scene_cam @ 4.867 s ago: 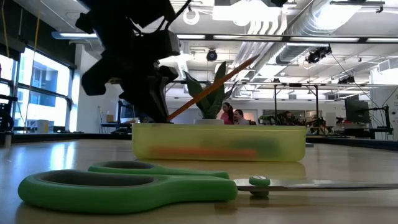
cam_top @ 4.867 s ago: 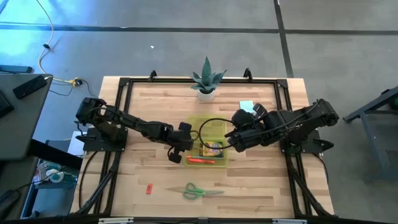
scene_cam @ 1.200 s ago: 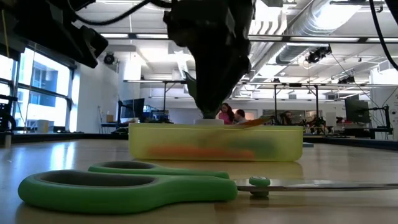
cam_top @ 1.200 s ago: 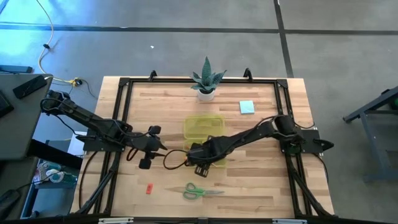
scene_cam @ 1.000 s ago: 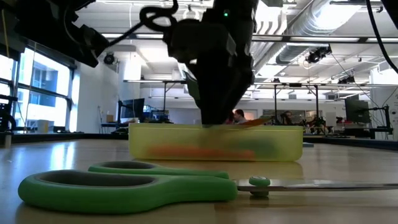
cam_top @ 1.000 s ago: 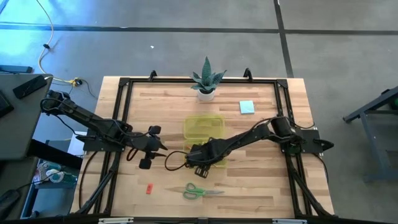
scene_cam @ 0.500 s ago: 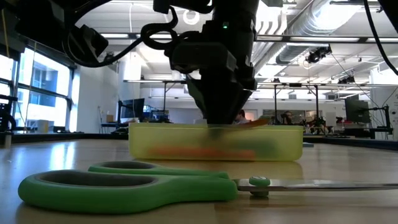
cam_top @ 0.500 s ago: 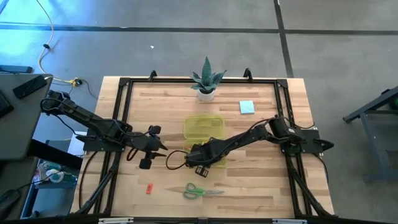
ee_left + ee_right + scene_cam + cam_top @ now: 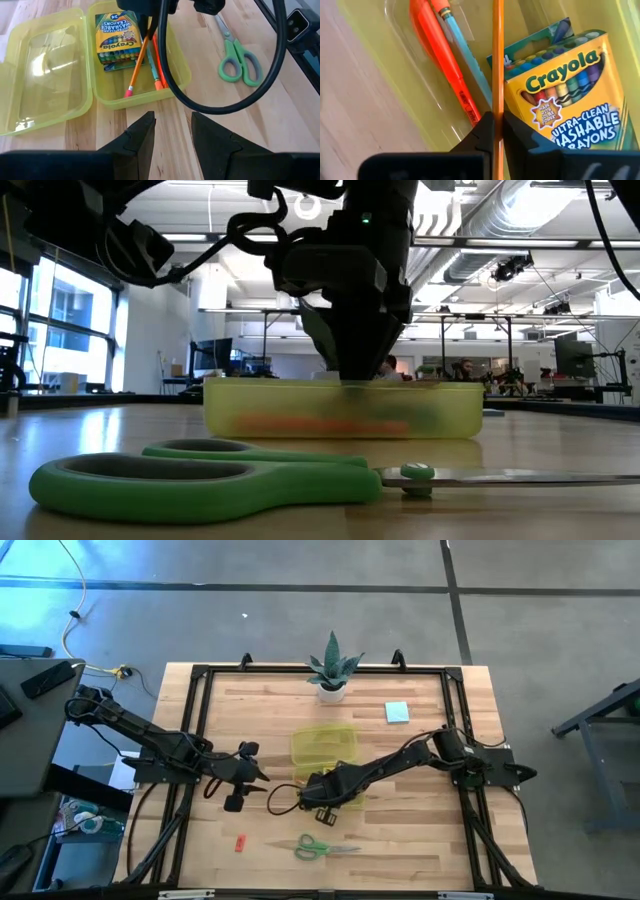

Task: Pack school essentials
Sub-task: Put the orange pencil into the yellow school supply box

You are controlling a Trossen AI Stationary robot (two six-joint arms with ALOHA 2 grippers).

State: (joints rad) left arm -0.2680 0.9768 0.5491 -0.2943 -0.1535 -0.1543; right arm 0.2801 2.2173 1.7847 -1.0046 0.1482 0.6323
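The translucent yellow-green case [image 9: 165, 87] lies open at mid-table, its lid [image 9: 325, 745] flat on the far side. Inside it lie a crayon box [image 9: 565, 95], an orange highlighter [image 9: 440, 55] and a teal pen [image 9: 470, 70]. My right gripper [image 9: 497, 145] reaches into the case [image 9: 440, 415] and is shut on the orange pencil [image 9: 137, 62]. My left gripper [image 9: 172, 135] stands open over the bare table left of the case, touching nothing. Green-handled scissors [image 9: 325, 848] and a red eraser [image 9: 240, 842] lie near the front edge. A light-blue notepad [image 9: 397, 712] lies at the back right. My right gripper pinches the orange pencil's shaft [image 9: 497, 107] between its two fingers [image 9: 485, 132], away from the pink eraser end [image 9: 129, 92]. The fingers slant down into the case from above. The pencil runs on ahead of the fingers, low in the case beside the crayon box.
A spiky potted plant [image 9: 331, 665] stands at the far edge behind the case. A black cable [image 9: 200, 95] loops from my right arm over the case's near side. Black frame rails [image 9: 190, 740] run along the table's left and right sides.
My right gripper has come down from high above into the case. The pencil's end, which stuck up above the case's rim in the low view, has come down below the rim.
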